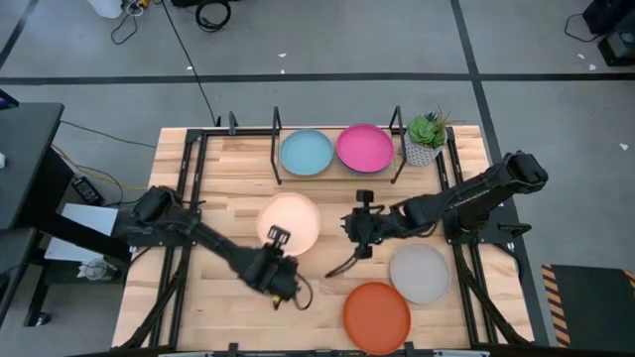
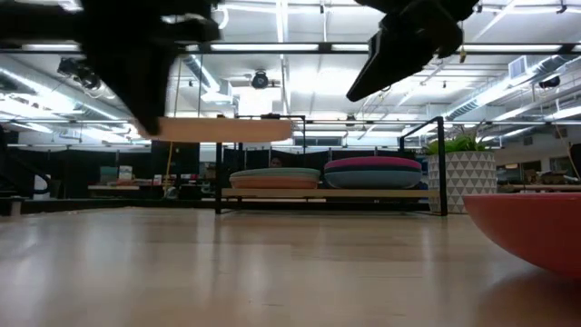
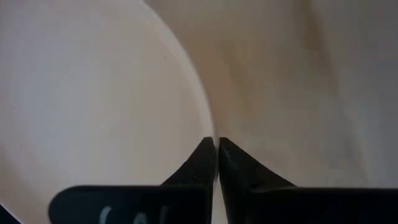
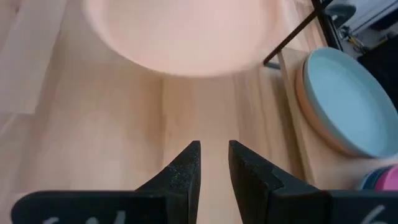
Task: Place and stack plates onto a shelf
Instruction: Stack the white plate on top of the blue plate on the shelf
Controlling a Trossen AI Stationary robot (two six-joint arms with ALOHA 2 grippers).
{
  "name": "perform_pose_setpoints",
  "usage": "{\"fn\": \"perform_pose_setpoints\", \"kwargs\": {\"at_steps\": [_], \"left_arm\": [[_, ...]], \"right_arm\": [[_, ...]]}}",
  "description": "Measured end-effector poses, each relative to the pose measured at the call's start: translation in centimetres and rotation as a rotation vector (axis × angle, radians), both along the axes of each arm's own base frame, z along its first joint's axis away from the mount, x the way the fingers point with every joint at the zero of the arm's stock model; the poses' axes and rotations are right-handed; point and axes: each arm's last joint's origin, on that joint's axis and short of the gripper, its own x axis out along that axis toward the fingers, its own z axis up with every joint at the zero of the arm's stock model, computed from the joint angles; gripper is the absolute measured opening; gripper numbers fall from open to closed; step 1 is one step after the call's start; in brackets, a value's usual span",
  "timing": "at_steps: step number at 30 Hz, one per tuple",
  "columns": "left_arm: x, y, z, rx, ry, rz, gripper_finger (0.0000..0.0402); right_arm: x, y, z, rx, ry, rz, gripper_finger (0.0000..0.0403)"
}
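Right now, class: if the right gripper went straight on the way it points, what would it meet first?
Probably the cream plate held up by the left gripper. The right gripper, jaws apart and empty, points at it over bare table; relative height is unclear.

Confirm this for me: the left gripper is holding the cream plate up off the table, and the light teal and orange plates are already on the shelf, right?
Yes. On the shelf are the light teal plate and the magenta plate, per the high view; the orange plate lies under the light teal one. The left gripper does hold the cream plate aloft.
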Motion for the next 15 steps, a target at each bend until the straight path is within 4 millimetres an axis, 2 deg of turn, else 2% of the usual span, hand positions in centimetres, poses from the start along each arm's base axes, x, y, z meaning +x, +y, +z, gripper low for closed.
{"fn": "perform_pose_setpoints", "kwargs": {"at_steps": [8,15], "left_arm": [[3.3,4.5,0.6,0.009,-0.011,-0.148,0.0016],[5.4,9.7,1.5,-0.109,-0.049,-0.188,0.0016]], "right_arm": [[-1.7,2.3,-1.9,0.012,-0.010,-0.064,0.0089],[-2.4,3.5,-2.3,0.049,-0.038,-0.094,0.0089]]}}
